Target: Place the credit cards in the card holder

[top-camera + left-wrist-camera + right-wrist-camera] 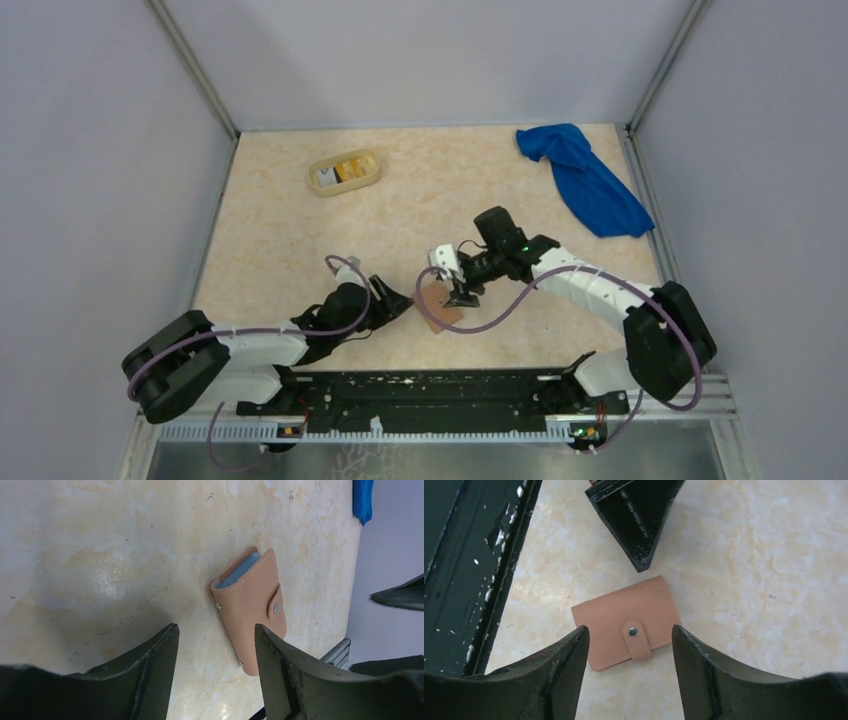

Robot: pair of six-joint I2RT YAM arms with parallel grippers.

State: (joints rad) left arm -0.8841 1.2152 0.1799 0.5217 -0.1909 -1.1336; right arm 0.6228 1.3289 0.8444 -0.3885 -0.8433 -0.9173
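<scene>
Tan card holder (pixel 614 620), just one, lies closed near the two pairs of jaws, both parted and empty.

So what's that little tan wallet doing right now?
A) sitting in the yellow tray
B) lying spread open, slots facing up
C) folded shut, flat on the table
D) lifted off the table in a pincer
C: the card holder lies folded on the table, its strap snapped across the front.

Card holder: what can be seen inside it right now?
The card holder is snapped shut. Only grey-blue slot edges show at its open end; the cover hides whatever the slots hold.
</scene>
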